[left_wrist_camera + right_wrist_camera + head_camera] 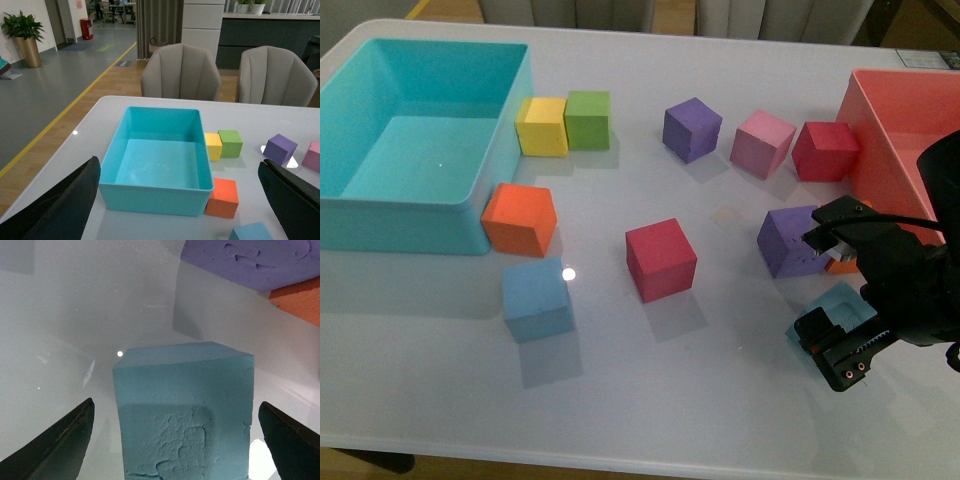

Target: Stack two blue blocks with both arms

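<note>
1 blue block point(842, 306) sits on the white table point(720, 410) at the lower right of the front view, between the spread jaws of the right gripper point(175, 407), with gaps on both sides. The other blue block point(535, 298) lies at lower left, just below an orange cube point(520, 219). The left gripper point(179, 162) is spread wide, holding nothing.

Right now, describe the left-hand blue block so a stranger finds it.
Find the large turquoise bin at far left. An orange cube sits at its near right corner. The blue block lies just nearer than that, sky-blue, touching nothing.
</note>
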